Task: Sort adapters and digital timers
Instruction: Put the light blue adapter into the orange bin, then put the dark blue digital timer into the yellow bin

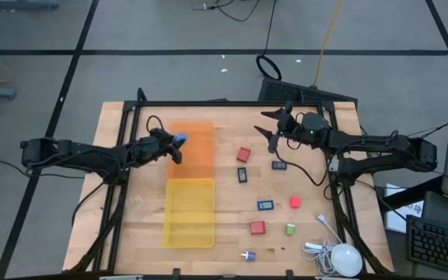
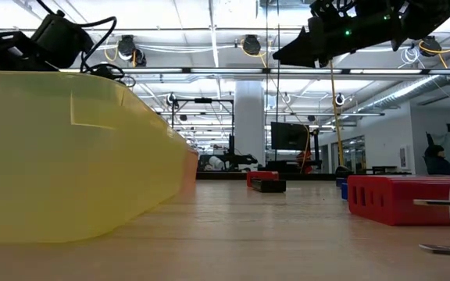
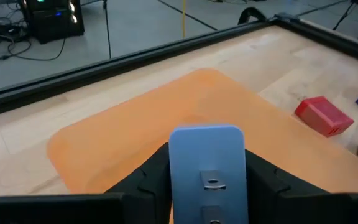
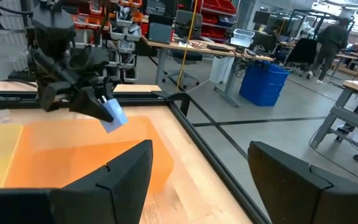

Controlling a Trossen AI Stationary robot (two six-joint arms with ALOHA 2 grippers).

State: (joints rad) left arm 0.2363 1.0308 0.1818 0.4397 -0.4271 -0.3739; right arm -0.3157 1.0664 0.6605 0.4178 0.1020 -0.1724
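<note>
My left gripper (image 1: 174,145) is shut on a light blue adapter (image 3: 207,163) and holds it over the left edge of the orange tray (image 1: 194,152). My right gripper (image 1: 271,129) stands open and raised at the table's far right, with nothing between its fingers (image 4: 110,177). On the wood to the right of the trays lie red adapters (image 1: 244,154) (image 1: 257,227), a pink one (image 1: 295,202), a green one (image 1: 290,229) and a white-purple one (image 1: 247,255). Among them lie a dark timer (image 1: 242,175) and two blue timers (image 1: 278,164) (image 1: 265,204). My left gripper pinches the light blue adapter by its two long sides (image 3: 174,171) between its two fingers. The fingers come from the table's left, slanting a little downward, and lie along the adapter. Its far end (image 3: 207,134) juts past the fingertips, and it hangs clear above the orange tray.
A yellow tray (image 1: 190,211) adjoins the orange one on its near side. A white round device with a cable (image 1: 344,259) lies at the near right corner. A black frame (image 1: 224,103) rims the table's far edge. Bare wood lies between the trays and the scattered pieces.
</note>
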